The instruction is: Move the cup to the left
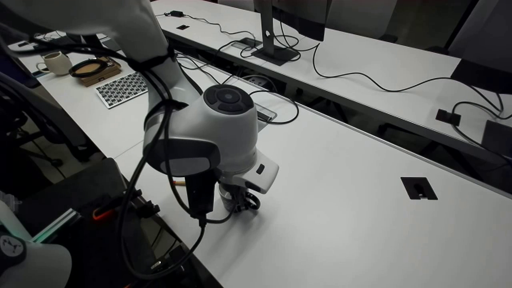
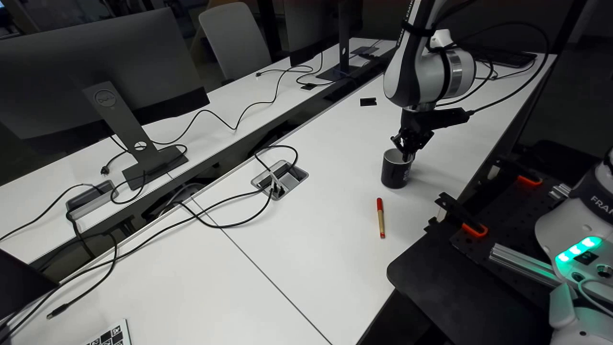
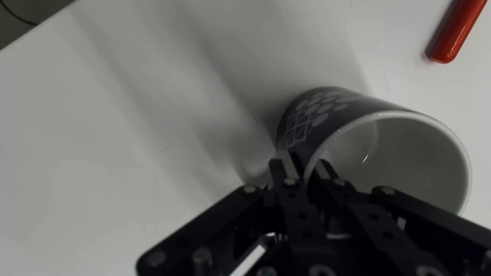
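The cup is a small black mug with a pale interior and a white pattern on its side. It stands on the white table in both exterior views [image 1: 226,199] [image 2: 394,175]. Its loop handle shows beside the fingers [image 1: 253,201]. In the wrist view the cup [image 3: 330,115] opens toward the camera, and its near rim lies between the fingers. My gripper [image 3: 303,165] looks shut on the cup's wall, one finger inside and one outside. The gripper also shows over the cup's rim in both exterior views [image 1: 241,200] [image 2: 408,151]. The handle is hidden in the wrist view.
A red-capped pen [image 2: 380,219] lies near the cup, also in the wrist view [image 3: 458,30]. A cable box [image 2: 287,178] with black cables is set in the table. A keyboard [image 1: 122,89] and a pale mug [image 1: 57,64] stand farther off. The table edge runs near the robot base.
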### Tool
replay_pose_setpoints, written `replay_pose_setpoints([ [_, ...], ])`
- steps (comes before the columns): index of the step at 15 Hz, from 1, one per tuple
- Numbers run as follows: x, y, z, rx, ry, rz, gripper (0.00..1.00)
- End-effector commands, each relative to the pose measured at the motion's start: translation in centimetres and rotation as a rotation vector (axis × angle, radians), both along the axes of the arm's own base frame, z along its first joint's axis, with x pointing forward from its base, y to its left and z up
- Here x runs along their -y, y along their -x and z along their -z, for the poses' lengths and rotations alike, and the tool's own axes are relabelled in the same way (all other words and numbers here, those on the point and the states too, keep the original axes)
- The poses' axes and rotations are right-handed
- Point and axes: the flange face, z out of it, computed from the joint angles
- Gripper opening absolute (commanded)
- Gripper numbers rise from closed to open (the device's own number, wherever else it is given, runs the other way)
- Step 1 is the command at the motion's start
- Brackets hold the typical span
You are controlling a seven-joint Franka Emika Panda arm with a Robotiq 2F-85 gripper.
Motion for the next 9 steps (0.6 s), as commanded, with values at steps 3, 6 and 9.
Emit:
replay_pose_setpoints([
  [3, -0.9, -0.7, -0.1, 0.031, 0.024, -0.012, 0.02],
  [6, -2.3, -1.2, -0.3, 0.04, 0.035, -0.044, 0.02],
  [9, -4.1, -2.3, -1.0, 0.075, 0.047, -0.081, 0.02],
])
